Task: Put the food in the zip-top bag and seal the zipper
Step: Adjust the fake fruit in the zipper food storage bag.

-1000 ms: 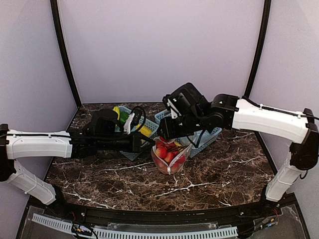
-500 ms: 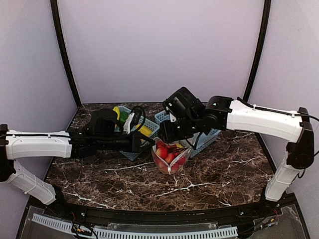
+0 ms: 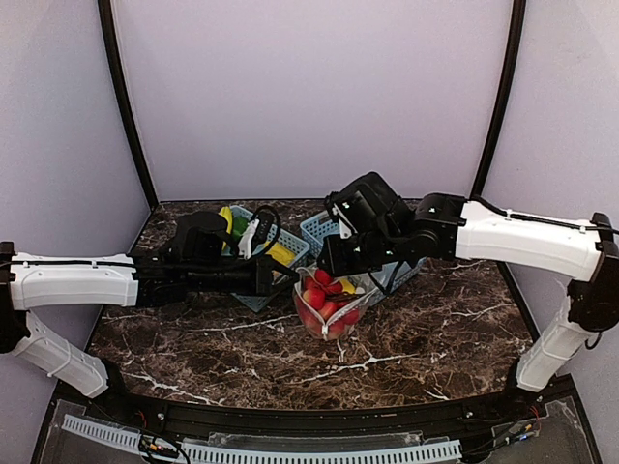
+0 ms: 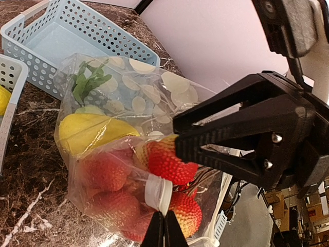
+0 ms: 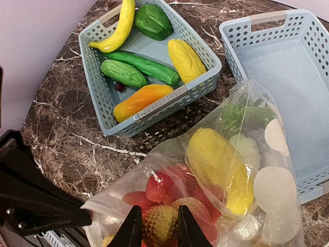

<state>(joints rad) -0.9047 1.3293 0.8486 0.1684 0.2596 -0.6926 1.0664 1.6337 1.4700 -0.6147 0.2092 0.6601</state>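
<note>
Rightward a little is where the right arm's wrist has shifted since half a second ago, while the left arm stays stretched across the desk (image 3: 193,338) as before. The zip-top bag (image 3: 329,311) stands on the desk at the middle, just near of the two light-blue baskets, its mouth open and facing up. The left tool (image 4: 163,217) has its fingers drawn almost together, pinching the bag's left edge. The right tool (image 5: 158,213) sits at the bag's mouth with its fingers set narrowly on either side of a yellowish-red strawberry (image 5: 160,229), gripping it. More red strawberries (image 4: 103,172) lie lower in the bag, with a yellow lemon (image 5: 213,159) and a green leafy piece (image 5: 241,116) toward its right side. The left basket (image 5: 195,85) holds a banana (image 5: 115,31), a green pepper (image 5: 152,20), a yellow corn-like piece (image 5: 186,59), two cucumbers (image 5: 144,66) and an orange piece (image 5: 141,100). The right basket (image 5: 267,18) lies just to the far right of the bag. Whether the white patch near the left tool is the slider cannot be told.
</note>
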